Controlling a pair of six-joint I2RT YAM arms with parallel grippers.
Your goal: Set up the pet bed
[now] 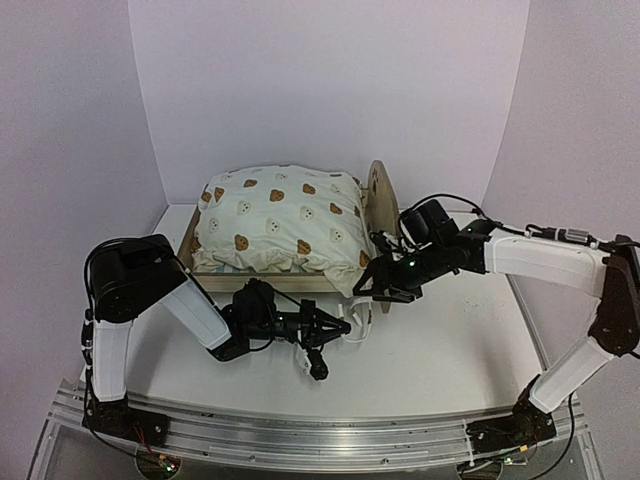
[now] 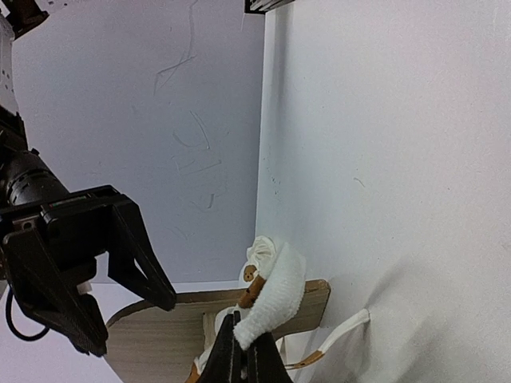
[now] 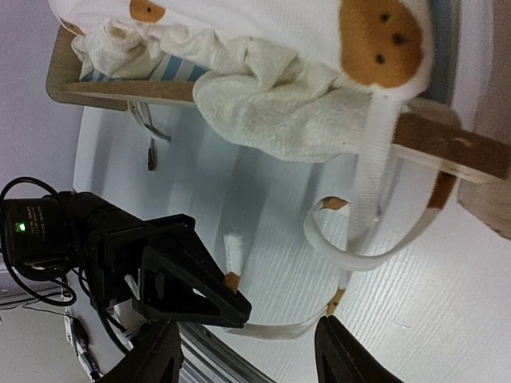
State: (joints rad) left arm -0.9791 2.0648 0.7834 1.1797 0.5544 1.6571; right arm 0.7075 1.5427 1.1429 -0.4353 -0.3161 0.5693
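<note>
Just near of the pet bed (image 1: 270,281), the left tool (image 1: 322,345) is pressed together, pinching a cream tie string (image 3: 275,327) low over the white counter (image 1: 450,350). To its right, the right tool (image 1: 378,290) hangs with jaws spread and nothing between them, close to the bed's near right corner. There a corner of the bear-print duvet (image 1: 280,215) spills over the light-wood side rail (image 3: 431,144), and more strings loop on the counter below. The bed sits far and left of centre, with its rounded end board (image 1: 378,195) upright on the right and its striped base (image 3: 172,68) showing under the duvet.
</note>
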